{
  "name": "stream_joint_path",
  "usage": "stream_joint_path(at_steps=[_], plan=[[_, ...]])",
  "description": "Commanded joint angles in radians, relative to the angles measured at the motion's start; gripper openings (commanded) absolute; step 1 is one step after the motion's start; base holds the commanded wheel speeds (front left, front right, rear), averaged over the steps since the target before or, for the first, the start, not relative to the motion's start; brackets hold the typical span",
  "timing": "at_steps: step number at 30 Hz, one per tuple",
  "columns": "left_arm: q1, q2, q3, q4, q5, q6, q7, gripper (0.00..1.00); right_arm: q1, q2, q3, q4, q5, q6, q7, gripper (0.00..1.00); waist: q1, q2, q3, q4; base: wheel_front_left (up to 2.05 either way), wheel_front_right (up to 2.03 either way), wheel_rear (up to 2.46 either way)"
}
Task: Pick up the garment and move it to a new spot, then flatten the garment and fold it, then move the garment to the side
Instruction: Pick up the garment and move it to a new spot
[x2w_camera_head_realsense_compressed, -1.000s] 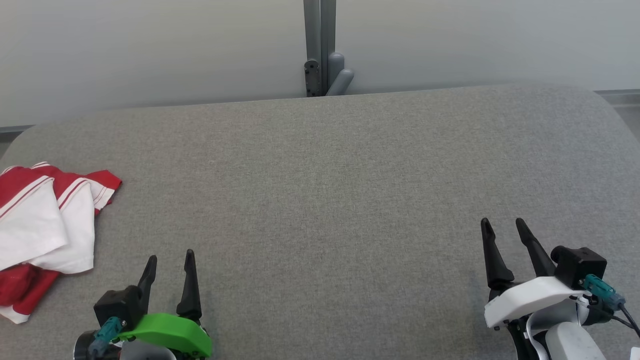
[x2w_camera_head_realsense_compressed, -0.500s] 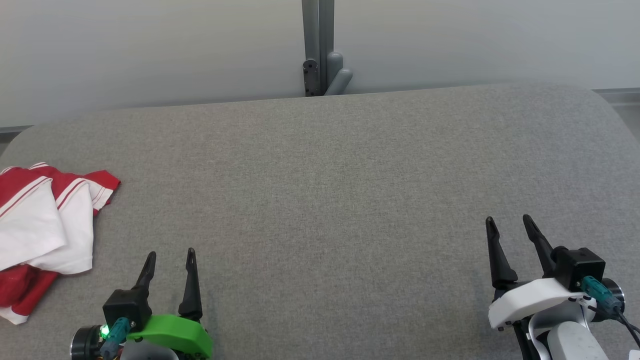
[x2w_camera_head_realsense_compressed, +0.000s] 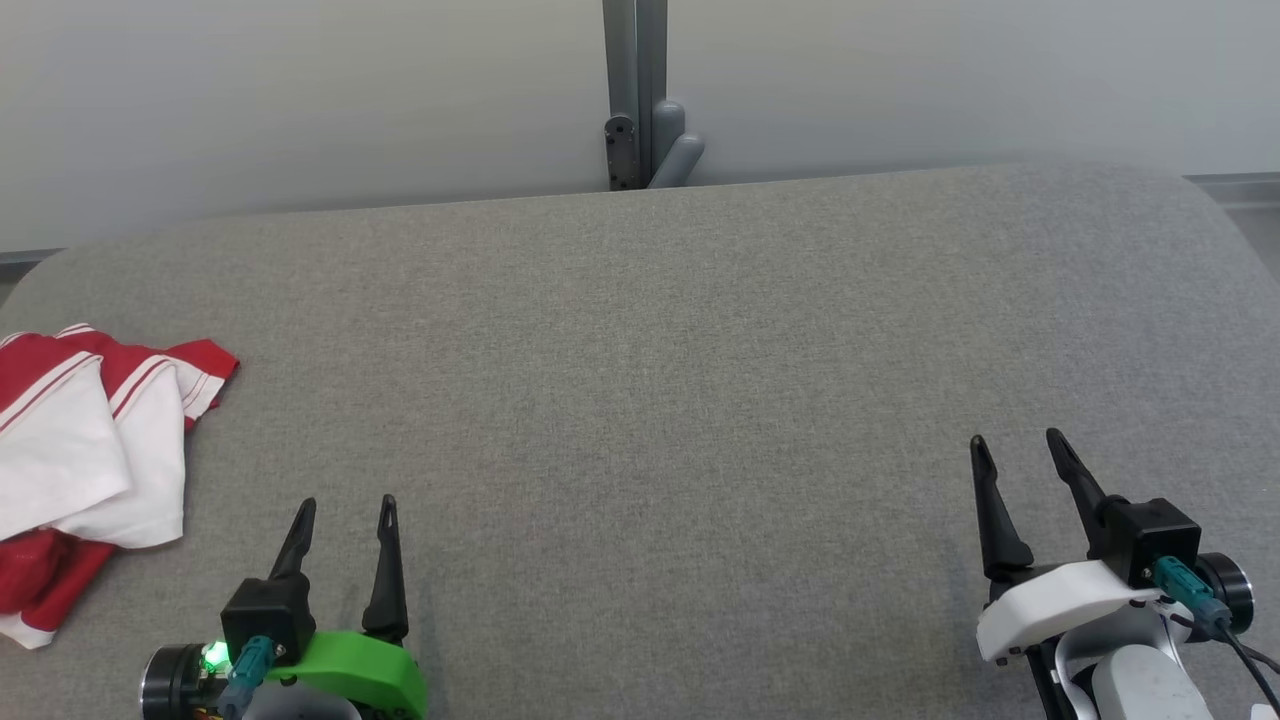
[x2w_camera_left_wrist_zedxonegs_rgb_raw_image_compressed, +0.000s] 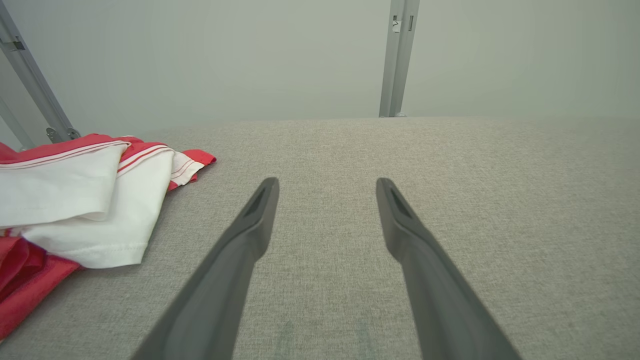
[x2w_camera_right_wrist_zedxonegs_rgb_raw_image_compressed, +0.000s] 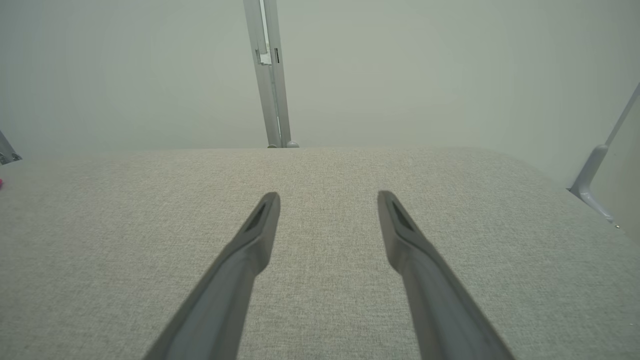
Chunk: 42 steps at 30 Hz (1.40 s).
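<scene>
A crumpled red and white garment (x2w_camera_head_realsense_compressed: 90, 460) lies at the left edge of the grey fabric table (x2w_camera_head_realsense_compressed: 660, 350), partly cut off by the frame. In the left wrist view the garment (x2w_camera_left_wrist_zedxonegs_rgb_raw_image_compressed: 85, 205) sits left of the fingers, apart from them. My left gripper (x2w_camera_head_realsense_compressed: 346, 504) stands open near the front edge, to the right of the garment, with nothing between its fingers (x2w_camera_left_wrist_zedxonegs_rgb_raw_image_compressed: 250, 235). At the front right, far from the garment, my right gripper (x2w_camera_head_realsense_compressed: 1016, 438) is open and empty too; its fingers (x2w_camera_right_wrist_zedxonegs_rgb_raw_image_compressed: 255, 240) point over bare fabric.
A grey metal post (x2w_camera_head_realsense_compressed: 636, 95) with a bracket rises behind the table's far edge, against a pale wall. The table's corners are rounded. A slanted metal strut (x2w_camera_left_wrist_zedxonegs_rgb_raw_image_compressed: 35, 85) stands behind the garment, and another strut (x2w_camera_right_wrist_zedxonegs_rgb_raw_image_compressed: 600, 160) shows off the table's right side.
Both grippers have shifted slightly: the left one turned a little to the right, the right one eased back and right. The garment has not moved on the table.
</scene>
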Motion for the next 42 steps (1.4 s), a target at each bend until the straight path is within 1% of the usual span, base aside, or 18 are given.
stream_joint_path(at_steps=[1, 5, 10, 14, 18, 19, 24, 28, 30, 34, 37, 42], plan=[[-0.004, 0.007, 0.001, -0.003, 0.004, 0.006, -0.001, 1.00, 0.003, 0.000, -0.002, 0.001, -0.003, 0.000, -0.005, 1.00, 0.0000, 0.0070, 0.000, 0.001, 0.00, 0.00, 0.00], [-0.013, 0.006, -0.002, -0.006, -0.021, 0.008, -0.001, 1.00, 0.008, 0.001, -0.005, -0.010, -0.006, 0.000, -0.005, 1.00, 0.0000, 0.0070, 0.005, 0.016, 0.00, 0.00, 0.00], [-0.024, 0.007, -0.012, -0.004, -0.037, 0.016, -0.001, 1.00, 0.004, 0.001, 0.008, -0.025, 0.008, 0.000, -0.004, 1.00, 0.0000, 0.0070, 0.025, 0.085, 0.00, 0.00, 0.00], [-0.021, 0.006, -0.001, -0.001, -0.042, 0.022, -0.001, 1.00, -0.005, 0.002, 0.022, -0.033, 0.018, 0.000, -0.004, 1.00, 0.0000, 0.0070, 0.040, 0.179, 0.00, 0.00, 0.00], [-0.019, 0.006, 0.012, 0.000, -0.036, 0.022, -0.001, 1.00, -0.012, -0.003, 0.044, -0.032, 0.025, 0.000, -0.004, 1.00, 0.0000, 0.0070, 0.053, 0.298, 0.00, 0.00, 0.00], [-0.019, 0.006, 0.012, 0.000, -0.036, 0.022, -0.001, 1.00, -0.012, -0.003, 0.044, -0.032, 0.025, 0.000, -0.004, 1.00, 0.0000, 0.0070, 0.053, 0.298, 0.00, 0.00, 0.00], [-0.005, 0.006, 0.018, 0.003, -0.032, 0.021, -0.001, 1.00, -0.023, -0.006, 0.074, -0.023, 0.032, 0.000, -0.004, 1.00, 0.0000, 0.0070, 0.063, 0.445, 0.00, 0.00, 0.00], [0.010, 0.005, 0.030, 0.007, -0.061, 0.015, 0.000, 1.00, -0.035, -0.008, 0.096, -0.011, 0.043, 0.000, -0.004, 1.00, 0.0000, 0.0070, 0.068, 0.535, 0.00, 0.00, 0.00], [0.026, 0.006, 0.049, 0.001, -0.067, 0.020, 0.000, 1.00, -0.051, -0.006, 0.119, -0.005, 0.044, 0.000, -0.004, 1.00, 0.0000, 0.0070, 0.077, 0.551, 0.00, 0.00, 0.00], [0.039, 0.004, 0.073, -0.021, -0.087, 0.022, 0.000, 1.00, -0.071, -0.013, 0.159, 0.015, 0.052, 0.000, -0.004, 1.00, 0.0000, 0.0070, 0.091, 0.557, 0.00, 0.00, 0.00], [0.043, 0.005, 0.075, -0.013, -0.128, 0.003, 0.000, 1.00, -0.081, -0.023, 0.169, 0.022, 0.060, 0.000, -0.004, 1.00, 0.0000, 0.0070, 0.098, 0.557, 0.00, 0.00, 0.00], [-0.011, 0.005, 0.064, 0.026, -0.130, -0.022, 0.000, 1.00, -0.053, -0.040, 0.143, 0.012, 0.061, 0.000, -0.004, 1.00, 0.0000, 0.0070, 0.111, 0.545, 0.00, 0.00, 0.00]])
